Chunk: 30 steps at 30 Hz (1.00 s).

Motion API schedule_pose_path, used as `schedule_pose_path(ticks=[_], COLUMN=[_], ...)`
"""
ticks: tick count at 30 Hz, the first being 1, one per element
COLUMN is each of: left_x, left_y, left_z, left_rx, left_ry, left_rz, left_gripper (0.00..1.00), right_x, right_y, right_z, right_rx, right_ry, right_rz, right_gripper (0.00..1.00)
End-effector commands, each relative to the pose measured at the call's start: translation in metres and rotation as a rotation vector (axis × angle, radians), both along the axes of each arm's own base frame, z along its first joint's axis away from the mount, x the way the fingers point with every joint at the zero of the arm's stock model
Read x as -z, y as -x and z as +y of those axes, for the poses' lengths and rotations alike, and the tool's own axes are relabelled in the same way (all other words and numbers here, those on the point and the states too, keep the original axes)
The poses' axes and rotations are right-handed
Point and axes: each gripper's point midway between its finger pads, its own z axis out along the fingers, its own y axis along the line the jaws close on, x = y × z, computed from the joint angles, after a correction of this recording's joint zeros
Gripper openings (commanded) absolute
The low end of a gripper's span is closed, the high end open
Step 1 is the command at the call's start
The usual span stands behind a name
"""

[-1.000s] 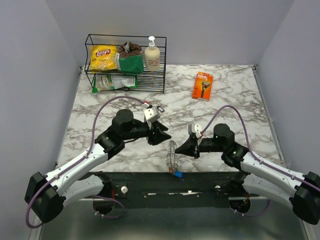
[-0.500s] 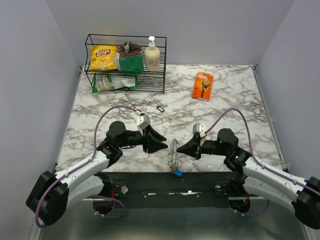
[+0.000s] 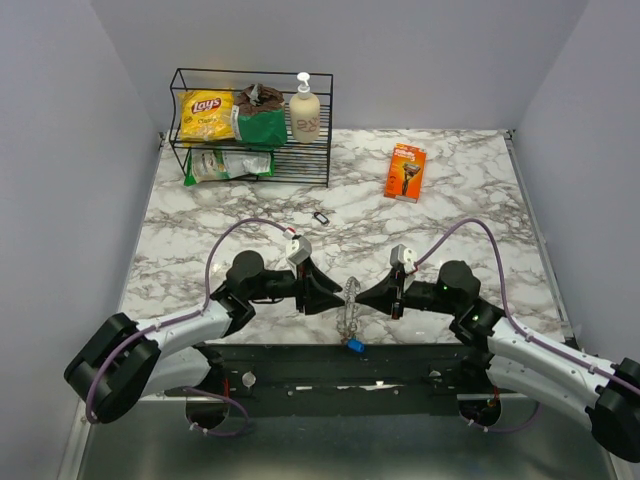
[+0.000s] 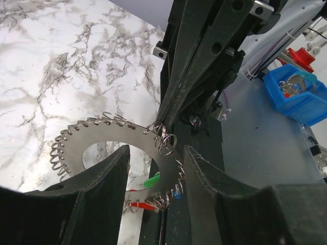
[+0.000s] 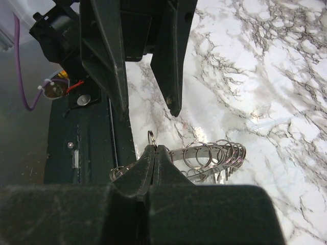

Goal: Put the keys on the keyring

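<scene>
The keyring [image 3: 350, 303] is a flat silvery loop edged with small split rings, held up above the table's near edge between both grippers. Blue [image 3: 354, 347], green [image 4: 152, 179] and red [image 4: 140, 205] keys hang from its near side. My left gripper [image 3: 333, 296] is open, its fingers [image 4: 97, 194] either side of the keyring's [image 4: 122, 145] rim. My right gripper [image 3: 366, 297] is shut on a small split ring on the keyring [image 5: 214, 153] edge, pinched at its fingertips [image 5: 156, 168]. The left gripper's open fingers [image 5: 110, 66] show in the right wrist view.
A black wire rack [image 3: 252, 160] at the back left holds a chips bag, a green bag and a soap bottle. An orange box [image 3: 405, 171] lies at the back. A small dark tag [image 3: 321, 217] lies mid-table. The black base rail [image 3: 330, 365] runs under the keyring.
The left arm has moved lower. The left gripper has come right up to the keyring, and the right gripper has stayed on its other side.
</scene>
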Motion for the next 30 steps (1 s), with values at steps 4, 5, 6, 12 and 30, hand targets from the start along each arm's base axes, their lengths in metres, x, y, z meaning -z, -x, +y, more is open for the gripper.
schedule_pose_path(ticks=[4, 5, 6, 12, 30], left_x=[-0.008, -0.008, -0.009, -0.004, 0.0], left_y=[-0.014, -0.014, -0.014, -0.008, -0.002], left_z=[-0.013, -0.013, -0.015, -0.024, -0.028], left_rx=[-0.034, -0.032, -0.023, 0.024, 0.089], left_ry=[0.024, 0.022, 0.025, 0.012, -0.064], left_rz=[-0.054, -0.052, -0.054, -0.041, -0.05], left_gripper=[0.55, 0.55, 0.55, 0.5, 0.0], right_x=[-0.014, -0.014, -0.014, -0.014, -0.014], right_y=[-0.002, -0.002, -0.002, -0.002, -0.002], right_z=[0.0, 0.0, 0.0, 0.0, -0.002], right_rx=[0.013, 0.015, 0.016, 0.016, 0.027], right_ry=[-0.049, -0.048, -0.05, -0.05, -0.055], right_rz=[-0.039, -0.04, -0.04, -0.043, -0.047], right_gripper=[0.0, 0.0, 0.01, 0.0, 0.01])
